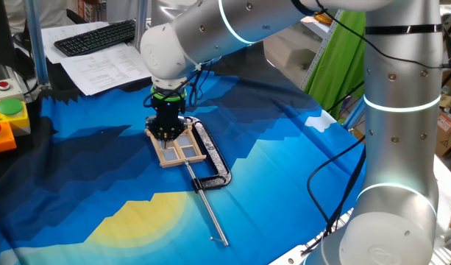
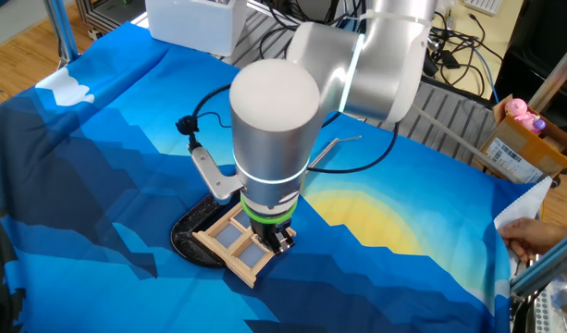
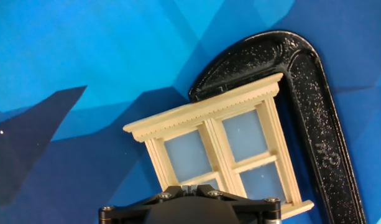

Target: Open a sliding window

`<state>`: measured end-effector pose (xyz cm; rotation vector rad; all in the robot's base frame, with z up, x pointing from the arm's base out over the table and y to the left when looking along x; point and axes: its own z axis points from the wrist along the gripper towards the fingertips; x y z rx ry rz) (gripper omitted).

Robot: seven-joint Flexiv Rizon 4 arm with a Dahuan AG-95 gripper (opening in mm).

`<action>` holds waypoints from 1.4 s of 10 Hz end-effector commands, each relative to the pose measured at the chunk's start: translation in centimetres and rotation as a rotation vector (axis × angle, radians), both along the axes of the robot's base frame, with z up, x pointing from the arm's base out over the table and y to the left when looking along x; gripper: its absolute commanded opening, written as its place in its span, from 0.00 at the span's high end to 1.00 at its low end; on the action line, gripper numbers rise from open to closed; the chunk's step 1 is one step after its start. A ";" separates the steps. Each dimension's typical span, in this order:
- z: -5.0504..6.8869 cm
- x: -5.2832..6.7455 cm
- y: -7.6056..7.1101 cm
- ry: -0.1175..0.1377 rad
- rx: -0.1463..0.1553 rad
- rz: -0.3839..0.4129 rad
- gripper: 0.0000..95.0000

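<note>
On the blue cloth (image 1: pixel 299 184) at the left of your table, you see the gripper (image 1: pixel 167 135) pointing straight down onto the window (image 1: pixel 179 150), its fingers drawn together with nothing between them. The window lies flat, pale wood against the cloth, directly under the gripper at the middle of its left side; from the fixed view, the frame runs away from the fingers toward the lower right, its long axis roughly in line with the clamp (image 1: pixel 212 163) that hugs its right edge. Further right, the clamp's silver rod (image 1: pixel 209 209) trails off toward the yellow patch.

In the other fixed view you find the gripper (image 2: pixel 281 237) planted at the right-hand edge of the window (image 2: pixel 235 242), with the frame stretching left from it. In the hand view the window (image 3: pixel 222 149) fills the centre, its moulded top rail farthest from the fingers, the panes and crossbars reaching back under the gripper body at the bottom edge; the clamp (image 3: pixel 308 106) curves round its top right corner. Whether the tips actually touch a crossbar you cannot tell. Your coming slide likely runs along that long axis
</note>
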<state>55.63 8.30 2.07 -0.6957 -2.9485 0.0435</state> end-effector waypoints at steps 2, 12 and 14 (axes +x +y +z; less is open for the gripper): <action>-0.5 -0.5 0.0 -0.001 -0.005 -0.163 1.00; -0.6 -0.3 -0.4 0.016 0.020 -0.684 1.00; -0.6 -0.3 -0.4 0.016 0.021 -0.693 1.00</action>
